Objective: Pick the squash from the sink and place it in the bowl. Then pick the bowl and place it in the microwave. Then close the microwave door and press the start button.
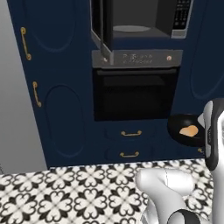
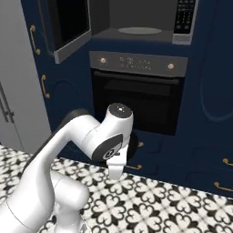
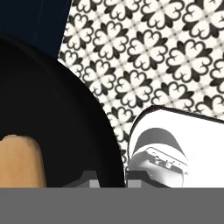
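Observation:
The glossy black bowl (image 1: 183,124) hangs in the air in front of the drawers, low and to the right of the oven. The orange-tan squash (image 1: 189,130) lies inside it. In the hand view the bowl (image 3: 57,122) takes up the left side, with the squash (image 3: 19,159) at its lower left. My gripper (image 3: 111,183) is shut on the bowl's rim. The microwave (image 1: 144,19) sits above, its grey turntable (image 1: 131,29) bare. The microwave door (image 1: 101,26) stands swung open to the left. The sink is out of view.
A black oven (image 1: 135,94) with knobs sits under the microwave, and two drawers with gold handles (image 1: 131,133) lie below it. Tall dark-blue cabinet doors (image 1: 52,87) stand to the left. The floor (image 1: 65,192) is black-and-white patterned tile.

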